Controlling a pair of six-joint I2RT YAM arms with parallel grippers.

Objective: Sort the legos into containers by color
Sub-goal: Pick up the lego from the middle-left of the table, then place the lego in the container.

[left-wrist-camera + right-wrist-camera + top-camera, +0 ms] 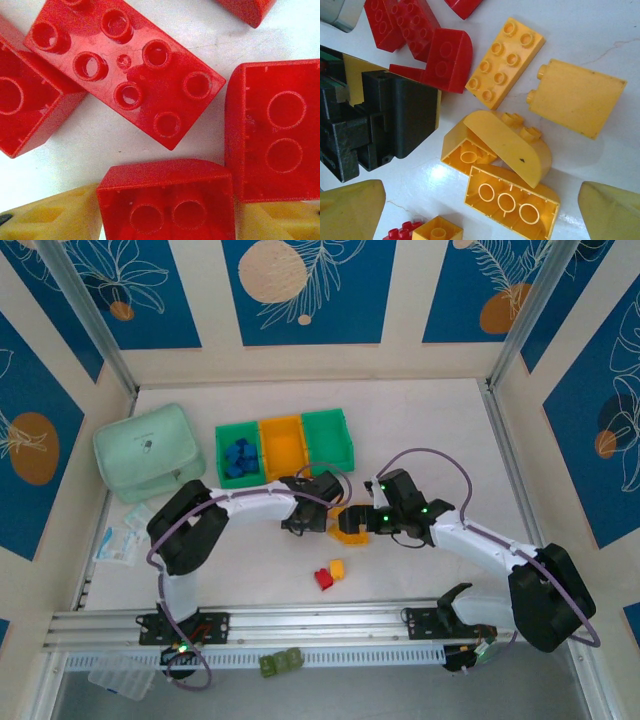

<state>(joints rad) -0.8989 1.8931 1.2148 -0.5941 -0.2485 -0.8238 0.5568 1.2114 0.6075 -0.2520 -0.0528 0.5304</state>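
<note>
While left gripper (165, 219) straddles red brick (166, 192) | right gripper (480, 212) above yellow bricks (515, 145)

White links (250, 502), black joints (545, 595), purple cables (430, 451), yellow jaws

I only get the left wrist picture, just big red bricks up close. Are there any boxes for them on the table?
Observer: Yes. From above, three bins stand in a row on the far side: a green bin, an orange bin in the middle, and a second green bin.
Operator: Is anything inside them?
Observer: Blue bricks lie in the green bin on the left.
Operator: Are all the loose ones red?
Observer: No. The right wrist view shows yellow bricks lying right beside the red bricks.
</note>
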